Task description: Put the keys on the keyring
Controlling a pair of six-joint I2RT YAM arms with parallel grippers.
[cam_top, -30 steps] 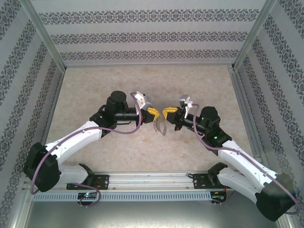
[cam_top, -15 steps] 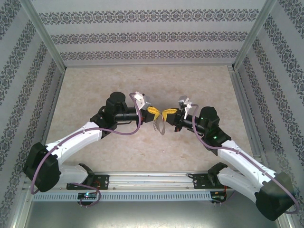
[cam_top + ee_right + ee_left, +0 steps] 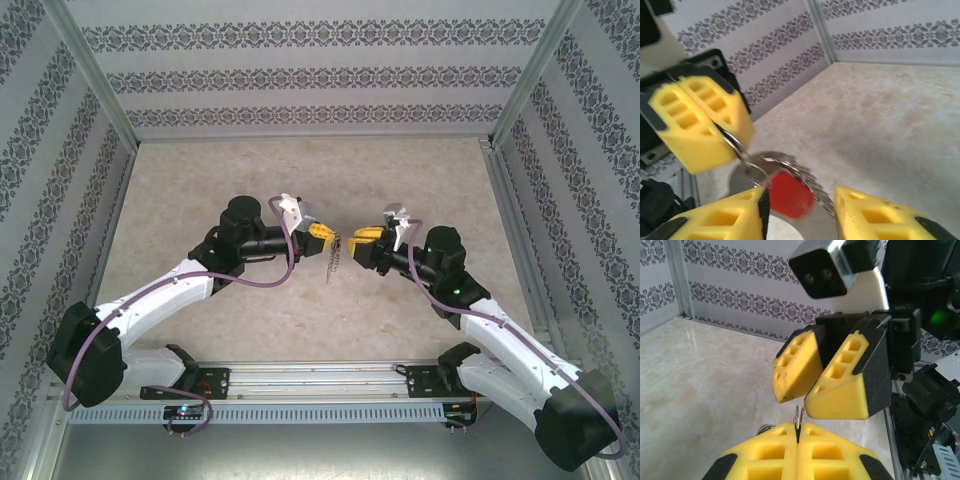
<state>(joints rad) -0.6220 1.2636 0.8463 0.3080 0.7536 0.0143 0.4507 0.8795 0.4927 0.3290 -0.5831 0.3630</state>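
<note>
**A:** Top external view: where is the keyring (image 3: 334,262)?

**B:** It hangs above the table (image 3: 200,180) from my left gripper (image 3: 322,235), whose pads are pressed together on its thin edge.

**A:** And the right gripper (image 3: 362,238)?

**B:** Fingers parted, gripping nothing, just beside the loop. In my right wrist view, the red-headed key (image 3: 788,196) lies against the loop.

the left arm (image 3: 165,293) and right arm (image 3: 510,345) have white shells and black joint housings, each with a purple cable (image 3: 293,240) trailing back from the jaws. the fingers (image 3: 840,380) are yellow wedges pitted with square pockets, in black holders. behind the right jaws glows a green light (image 3: 940,317).
</note>
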